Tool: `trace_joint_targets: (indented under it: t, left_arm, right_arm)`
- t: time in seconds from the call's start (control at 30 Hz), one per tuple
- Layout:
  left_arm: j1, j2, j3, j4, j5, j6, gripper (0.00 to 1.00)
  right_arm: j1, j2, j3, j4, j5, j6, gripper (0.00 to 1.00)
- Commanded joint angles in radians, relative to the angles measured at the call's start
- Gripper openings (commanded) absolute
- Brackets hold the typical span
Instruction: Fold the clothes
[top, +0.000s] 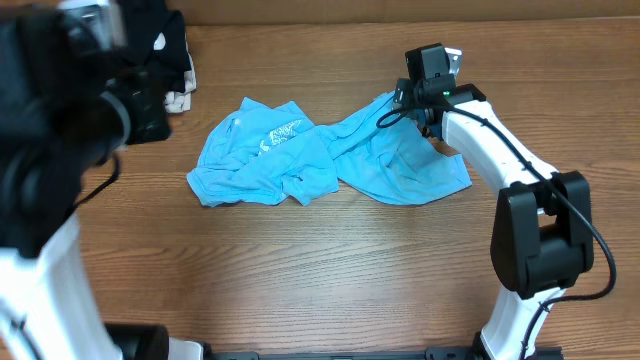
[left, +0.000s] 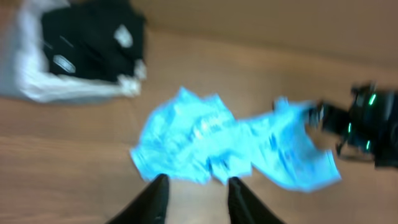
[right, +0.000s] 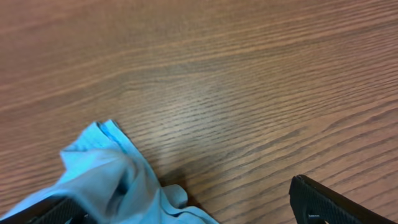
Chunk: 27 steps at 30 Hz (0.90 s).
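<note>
Sky-blue and thin, the T-shirt lay on the wooden table as a long rumpled band, creased and bunched, with no fold made in it yet. One end ran under the right gripper. In the right wrist view a hemmed corner of cloth rested against the inner side of one finger, and bare wood filled the rest of the gap across to the other. Those jaws stood wide apart and pinched nothing. The left gripper hung short of the shirt's other end, with the nearest edge of cloth far below its fingertips. Its fingers were parted with nothing between them, though that view was blurred.

By the look of it, the fabric would be light and limp with no stiffness. A pinch would probably lift only the cloth close to the fingers, while the rest sagged and dragged across the smooth wood. It did not look fragile, but it could slip from a shallow grip. The hems seemed the better hold, such as the doubled corner beside the right gripper's finger or a sleeve edge ahead of the left one, since a bunched middle would likely gather several layers. The white lettering sat on the half nearer the left gripper.

Farther out, beyond the left gripper, a black garment lay apart from the shirt.
</note>
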Motion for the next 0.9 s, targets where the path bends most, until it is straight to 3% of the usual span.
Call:
trace_joint_targets:
  t: [0.0, 0.13, 0.27, 0.4, 0.67, 0.87]
  left_arm:
    - [-0.003, 0.080, -0.126, -0.003, 0.192, 0.051, 0.41]
    - [-0.045, 0.164, -0.275, 0.002, 0.262, 0.093, 0.43]
    - [-0.142, 0.251, -0.409, 0.068, 0.256, 0.118, 0.52]
    - [-0.256, 0.333, -0.505, 0.194, 0.195, 0.116, 0.55]
    - [-0.420, 0.544, -0.529, 0.358, 0.043, 0.072, 0.57]
    - [-0.483, 0.667, -0.529, 0.353, -0.085, 0.054, 0.56]
  right_arm:
    - [0.000, -0.077, 0.026, 0.002, -0.008, 0.027, 0.97]
    - [0.002, -0.085, 0.026, -0.007, -0.014, 0.027, 0.97]
    - [0.003, -0.085, 0.026, -0.009, -0.046, 0.034, 0.97]
    - [0.002, -0.085, 0.026, -0.006, -0.053, 0.034, 0.97]
    - [0.002, -0.085, 0.026, -0.014, -0.053, 0.034, 0.98]
    - [0.002, -0.085, 0.026, -0.022, -0.053, 0.034, 0.98]
